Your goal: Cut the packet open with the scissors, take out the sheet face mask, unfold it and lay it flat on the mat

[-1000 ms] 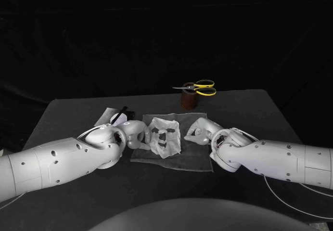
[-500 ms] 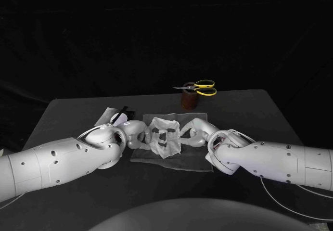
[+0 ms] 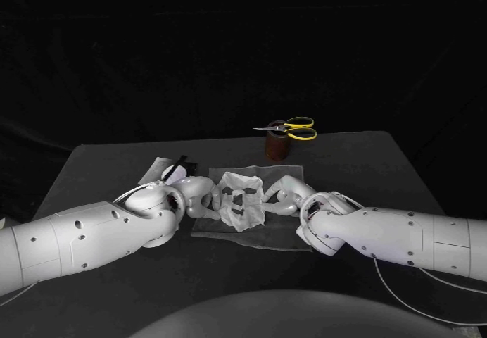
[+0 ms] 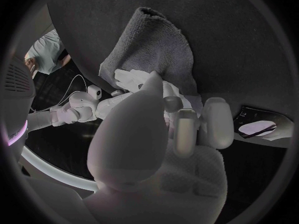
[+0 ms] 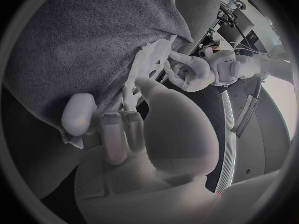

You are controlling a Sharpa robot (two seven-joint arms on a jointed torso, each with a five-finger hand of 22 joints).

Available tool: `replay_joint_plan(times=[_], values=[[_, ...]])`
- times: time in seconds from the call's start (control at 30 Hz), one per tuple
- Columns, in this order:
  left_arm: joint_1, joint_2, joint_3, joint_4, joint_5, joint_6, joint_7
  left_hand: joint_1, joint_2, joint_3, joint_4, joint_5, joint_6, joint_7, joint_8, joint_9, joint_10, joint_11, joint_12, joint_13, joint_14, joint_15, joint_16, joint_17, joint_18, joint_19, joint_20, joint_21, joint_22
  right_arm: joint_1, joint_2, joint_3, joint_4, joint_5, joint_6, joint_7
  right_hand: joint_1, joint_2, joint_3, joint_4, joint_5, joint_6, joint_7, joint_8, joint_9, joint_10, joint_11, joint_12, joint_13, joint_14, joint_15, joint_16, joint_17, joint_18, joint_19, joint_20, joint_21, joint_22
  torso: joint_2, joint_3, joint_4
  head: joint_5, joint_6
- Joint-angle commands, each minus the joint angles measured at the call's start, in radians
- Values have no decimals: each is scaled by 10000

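Observation:
The white sheet face mask (image 3: 241, 198) is held partly unfolded and crumpled above the grey mat (image 3: 266, 236). My left hand (image 3: 195, 195) holds the mask's left edge, and my right hand (image 3: 281, 200) pinches its right edge. In the left wrist view my left hand's fingers (image 4: 182, 126) reach onto the mask (image 4: 129, 78) over the mat (image 4: 149, 42). In the right wrist view a strip of the mask (image 5: 148, 59) runs down to my right hand's fingers (image 5: 121, 129). The yellow-handled scissors (image 3: 291, 129) lie across the top of a brown holder (image 3: 276, 147) behind the mat. The cut packet (image 3: 161, 168) lies left of the mat.
The packet (image 4: 258, 129) also shows beside my left hand in the left wrist view. The holder with the scissors stands near the table's far edge (image 3: 335, 134). Bare black table (image 3: 365, 169) lies to the right of the mat.
My right hand has slid left, from beside the mat's right part up to the mask's right edge. The left hand and the mask have barely moved.

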Motion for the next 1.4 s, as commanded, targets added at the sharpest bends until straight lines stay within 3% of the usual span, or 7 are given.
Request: replay_joint_plan(times=[0.03, 0.57, 1.0, 1.4], values=[[-16, 2, -15, 27, 19, 267, -24, 0, 61, -39, 13, -51, -83, 11, 22, 15, 58, 11, 33, 12, 916, -42, 33, 2243, -74, 53, 15, 58, 15, -34, 74, 5, -62, 158, 62, -316, -91, -10, 52, -1, -56, 87, -22, 64, 21, 1068, -84, 32, 2733, 1064, -34, 66, 2636, 111, 56, -8, 54, 33, 4, 0, -6, 19, 0], [-15, -19, -15, 42, 30, 291, -34, 6, 86, -33, 10, -51, -96, 13, 31, 17, 117, 12, 97, 105, 919, -40, 38, 2254, -77, 61, 16, 68, 30, -101, 220, 5, -155, -18, 170, -324, -260, -72, 59, -11, -381, 177, -82, 156, 96, 1068, -139, 32, 2733, 1064, -85, 66, 2636, 114, 48, -58, 25, 34, -3, 10, -13, 50, 0], [-15, -39, -15, 48, 57, 340, -46, 6, 86, -33, 10, -51, -96, 13, 31, 17, 117, 12, 97, 105, 919, -40, 38, 2254, -77, 61, 16, 68, 30, -114, 111, 6, 39, -1173, -143, -268, -273, -80, 85, -55, -485, 322, -152, 265, 165, 1068, -192, 32, 2733, 1064, -124, 66, 2636, 106, 77, -88, 56, 82, -2, 14, -10, 53, 0], [-15, -37, -15, 65, 97, 379, -50, 14, 99, -29, 6, -51, -103, 14, 39, 20, 142, 13, 129, 142, 924, -39, 43, 2266, -80, 68, 17, 77, 42, -119, 151, 7, 0, -1452, 89, -381, -317, -110, 71, -56, -548, 340, -162, 285, 184, 1068, -206, 32, 2733, 1064, -141, 66, 2636, 105, 81, -104, 57, 91, -1, 9, -10, 36, 0]])
